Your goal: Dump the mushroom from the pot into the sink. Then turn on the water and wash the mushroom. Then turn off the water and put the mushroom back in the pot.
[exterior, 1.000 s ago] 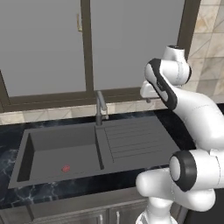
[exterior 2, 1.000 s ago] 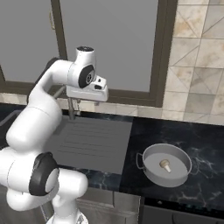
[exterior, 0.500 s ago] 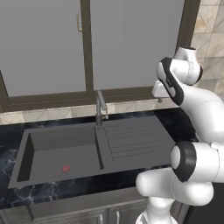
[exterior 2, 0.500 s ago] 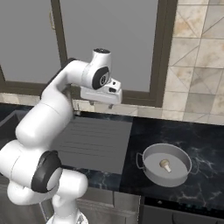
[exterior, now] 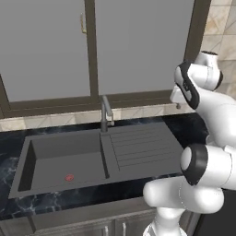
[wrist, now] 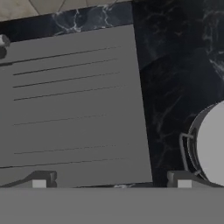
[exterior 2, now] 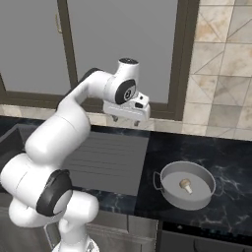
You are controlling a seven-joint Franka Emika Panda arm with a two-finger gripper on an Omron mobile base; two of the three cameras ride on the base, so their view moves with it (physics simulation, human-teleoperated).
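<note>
The mushroom (exterior 2: 186,185) lies in the pot (exterior 2: 187,184), lower right of the right base view, on the dark counter (exterior 2: 231,157) right of the sink (exterior: 64,161). My pincer (exterior 2: 125,119) hangs wide and empty at mid-frame; it has swung rightward from above the drainboard (exterior 2: 106,157), so the pot pickup comes next.

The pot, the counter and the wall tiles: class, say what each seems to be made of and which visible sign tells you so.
The pot: apparently grey metal with a dull finish, going by its even grey and thin rim. The counter: looks like polished black marble or stone, with pale veining. The wall tiles: beige stone or ceramic, mottled, with visible joints.
</note>
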